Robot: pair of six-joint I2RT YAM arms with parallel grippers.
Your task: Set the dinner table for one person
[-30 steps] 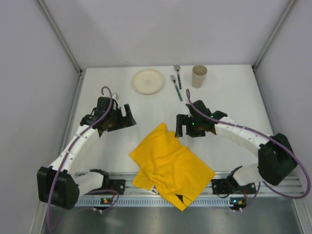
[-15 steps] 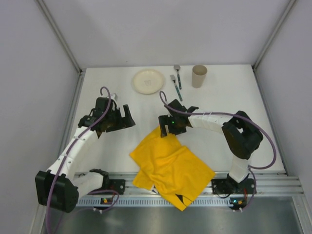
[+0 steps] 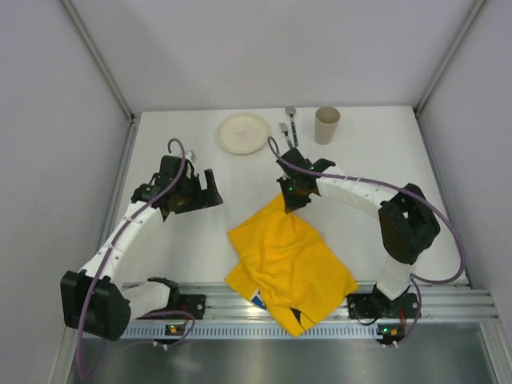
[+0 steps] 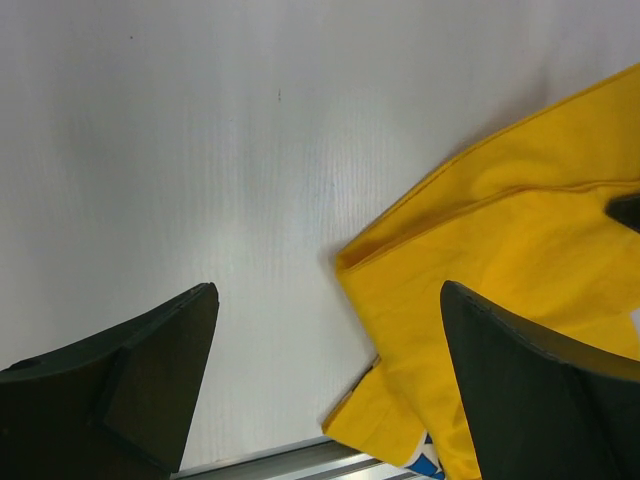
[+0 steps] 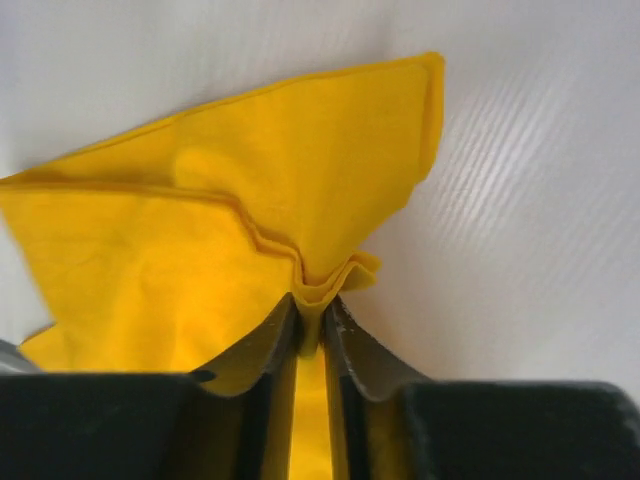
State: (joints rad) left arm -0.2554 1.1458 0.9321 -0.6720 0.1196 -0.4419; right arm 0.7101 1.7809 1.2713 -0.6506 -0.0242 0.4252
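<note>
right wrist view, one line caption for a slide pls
Right pincer pinching a bunched edge of the yellow cloth on the white table.

Five loose things on one dinner table (image 3: 384, 168).
One yellow cloth (image 3: 292, 260) lies near, at the middle. Along the far edge there is one pale plate (image 3: 244, 133) on the left, two utensils in the middle, a left utensil (image 3: 285, 132) beside a right utensil (image 3: 292, 122), and one beige cup (image 3: 326, 125) on the right.
</note>
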